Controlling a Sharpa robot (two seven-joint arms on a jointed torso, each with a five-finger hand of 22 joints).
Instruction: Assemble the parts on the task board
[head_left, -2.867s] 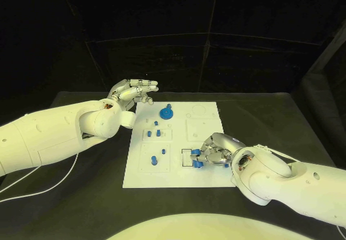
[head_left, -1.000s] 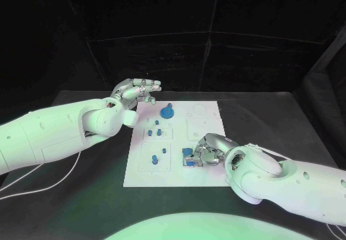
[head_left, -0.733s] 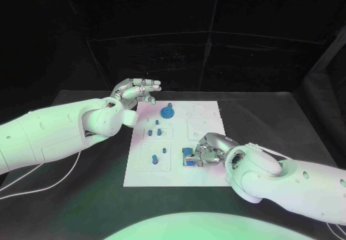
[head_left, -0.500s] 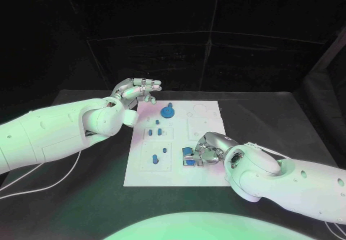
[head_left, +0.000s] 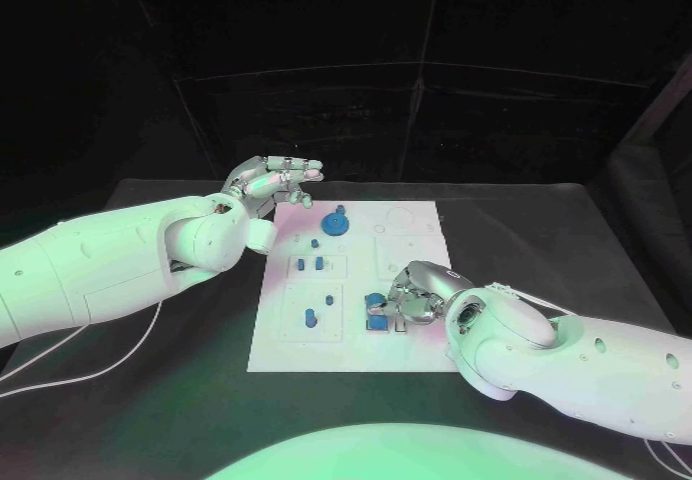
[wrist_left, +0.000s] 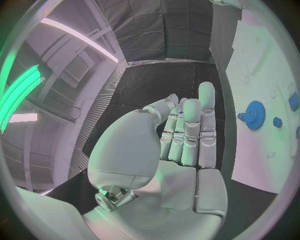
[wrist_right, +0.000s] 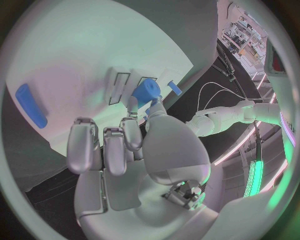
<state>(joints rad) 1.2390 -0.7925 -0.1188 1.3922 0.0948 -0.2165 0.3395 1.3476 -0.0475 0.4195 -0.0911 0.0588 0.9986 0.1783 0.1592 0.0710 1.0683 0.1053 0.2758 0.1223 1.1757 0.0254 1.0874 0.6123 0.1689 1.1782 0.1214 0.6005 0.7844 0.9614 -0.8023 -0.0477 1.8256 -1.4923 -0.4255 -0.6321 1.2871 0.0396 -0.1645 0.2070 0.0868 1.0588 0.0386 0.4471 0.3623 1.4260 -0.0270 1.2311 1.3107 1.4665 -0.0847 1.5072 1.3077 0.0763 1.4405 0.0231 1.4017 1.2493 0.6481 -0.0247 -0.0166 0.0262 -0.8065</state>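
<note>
Blue part (wrist_right: 147, 92) between right fingers (wrist_right: 129, 131).

Task board (head_left: 411, 345) lies at the middle of the table (head_left: 577, 240), long side running away from the robot.

On the board, far end: gear part (head_left: 335, 224), with a small peg (head_left: 316, 243) just nearer. Behind these, off the board's far left corner, the left hand (head_left: 267, 180) hangs above the table.

Mid-board, left half: two short parts (head_left: 309, 265) side by side. Nearer on the same side, a small part (head_left: 330, 299), then an oblong part (head_left: 309, 320) nearest the robot.

Right of the oblong part, the right hand (head_left: 411, 300) sits over the board's near right half, with a block part (wrist_right: 146, 93) pinched at its fingertips above a slot.
</note>
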